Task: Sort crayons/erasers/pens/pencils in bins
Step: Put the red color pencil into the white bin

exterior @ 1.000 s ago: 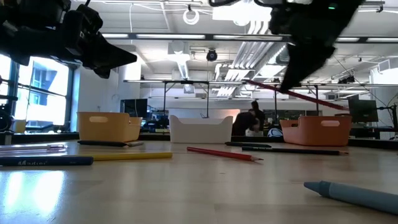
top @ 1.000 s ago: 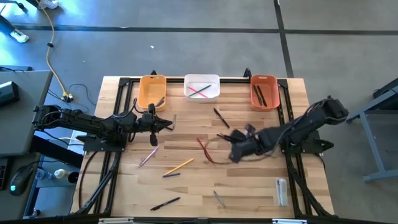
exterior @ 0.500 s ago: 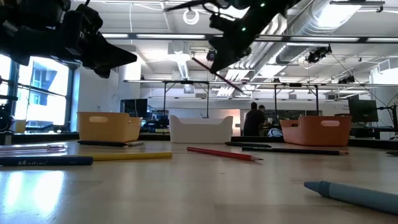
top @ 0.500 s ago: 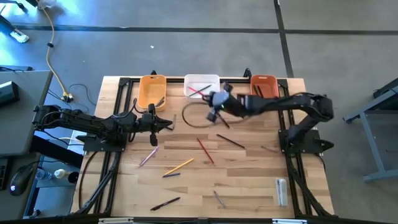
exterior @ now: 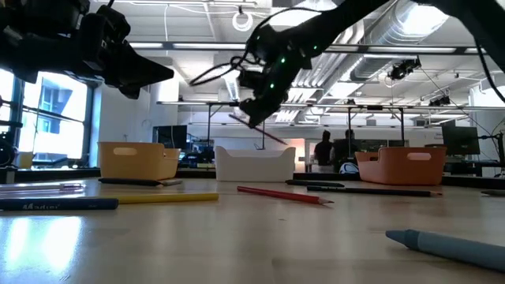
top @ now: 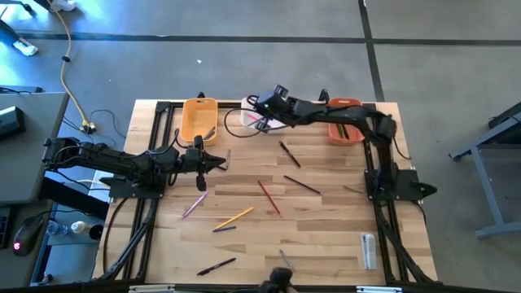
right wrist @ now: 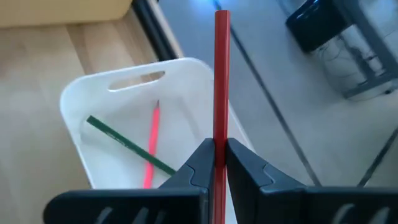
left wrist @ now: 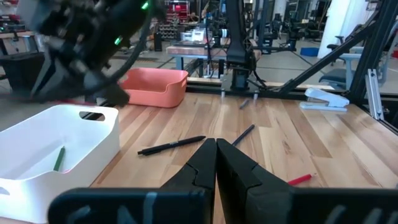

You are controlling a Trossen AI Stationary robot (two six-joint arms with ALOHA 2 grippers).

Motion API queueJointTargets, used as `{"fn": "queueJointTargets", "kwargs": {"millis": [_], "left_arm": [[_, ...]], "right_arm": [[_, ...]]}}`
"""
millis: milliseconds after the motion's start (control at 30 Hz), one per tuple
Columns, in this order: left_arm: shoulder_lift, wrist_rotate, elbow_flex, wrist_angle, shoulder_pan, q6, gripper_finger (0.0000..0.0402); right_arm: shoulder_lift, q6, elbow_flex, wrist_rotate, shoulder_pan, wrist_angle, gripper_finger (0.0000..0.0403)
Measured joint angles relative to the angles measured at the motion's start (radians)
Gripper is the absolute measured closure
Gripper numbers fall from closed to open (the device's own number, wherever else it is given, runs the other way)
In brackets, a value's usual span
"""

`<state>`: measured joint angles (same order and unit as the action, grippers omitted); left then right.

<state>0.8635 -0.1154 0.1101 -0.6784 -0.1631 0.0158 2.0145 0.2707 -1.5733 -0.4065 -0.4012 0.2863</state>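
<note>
Two arms in play; right gripper point(right wrist: 219, 163) above white bin point(right wrist: 81, 106), fingers pinching red pencil point(right wrist: 221, 81), pencil sticking straight out past fingertips; green pencil point(right wrist: 127, 146) and pink pencil point(right wrist: 151, 146) crossed inside white bin; left gripper point(left wrist: 216, 163) hanging over table point(top: 326, 244) near yellow bin point(top: 199, 120), fingers pressed together, nothing held; red bin point(top: 345, 120) at far right of row, dark pens point(top: 342, 124) in it; more pencils and pens scattered across table.
</note>
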Motion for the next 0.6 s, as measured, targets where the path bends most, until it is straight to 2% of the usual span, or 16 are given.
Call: {"fn": "queueJointTargets", "kwargs": {"millis": [233,400,600], "left_arm": [[0.0,0.0,0.0,0.0,0.0,0.0,0.0401],[0.0,0.001,0.0,0.0,0.0,0.0,0.0401],[0.0,0.001,0.0,0.0,0.0,0.0,0.0401]], "right_arm": [[0.107,0.0,-0.048,0.028,-0.036,0.019,0.0384],[0.134,0.0,-0.049,0.049,-0.053,0.023,0.0384],[0.135,-0.034,-0.049,0.132,-0.062,0.023,0.0384]]}}
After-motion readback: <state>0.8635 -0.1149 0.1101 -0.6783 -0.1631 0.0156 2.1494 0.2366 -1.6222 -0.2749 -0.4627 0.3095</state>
